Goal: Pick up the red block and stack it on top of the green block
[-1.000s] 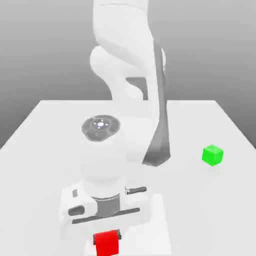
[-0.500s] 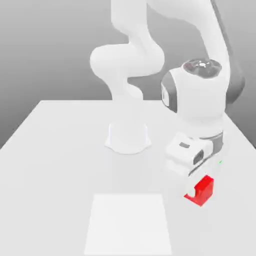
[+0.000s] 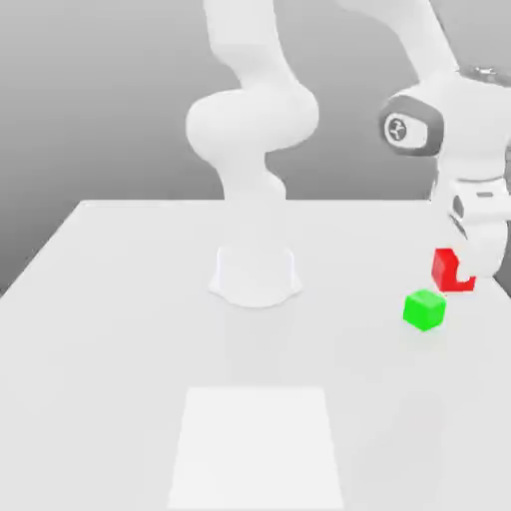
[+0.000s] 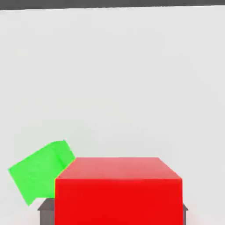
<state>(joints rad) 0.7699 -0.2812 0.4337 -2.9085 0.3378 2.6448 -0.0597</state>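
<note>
Gripper (image 3: 461,271): clamped shut on red block (image 3: 451,270), carried clear of table (image 3: 130,299).
Green block (image 3: 425,309): near, at seven o'clock below the load, exterior view.

exterior view is taken from in front of the flat white table (image 3: 120,329), raised and angled down, far enough that the white robot arm's round base (image 3: 255,274) is seen facing the camera. hand view is taken very close, looking past the small bright red cube (image 4: 118,189) onto the table surface. shared by both views: red cube, small bright green cube (image 3: 425,309) (image 4: 39,171), surrounding table.
</note>
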